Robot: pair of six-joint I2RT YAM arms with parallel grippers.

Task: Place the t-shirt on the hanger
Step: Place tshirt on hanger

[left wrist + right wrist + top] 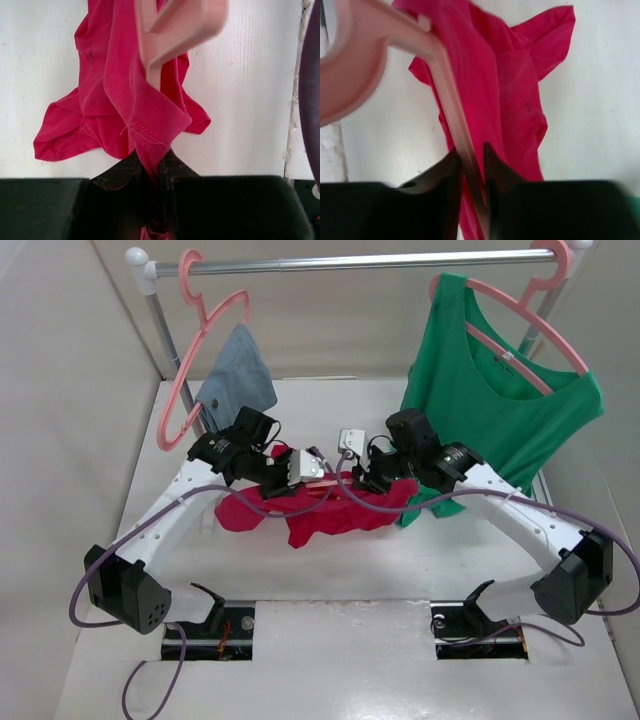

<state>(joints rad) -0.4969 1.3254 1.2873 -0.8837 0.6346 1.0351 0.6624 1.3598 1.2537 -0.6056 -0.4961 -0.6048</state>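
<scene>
The crumpled crimson-pink cloth t-shirt [320,522] lies at the middle of the white table [400,575]. The left gripper [152,167] pinches its hem, and the right gripper [470,162] clamps the thin salmon-pink plastic hanger [445,85] lying against it.

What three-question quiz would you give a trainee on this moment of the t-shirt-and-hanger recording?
1. True or false: the right gripper is shut on the salmon-pink hanger.
2. The left gripper pinches: A) the hem of the crimson t-shirt, B) nothing, C) the hanger's hook.
3. Which garment hangs from the rail on the right of the top view?
Key: 1 true; 2 A; 3 the green sleeveless top.
</scene>
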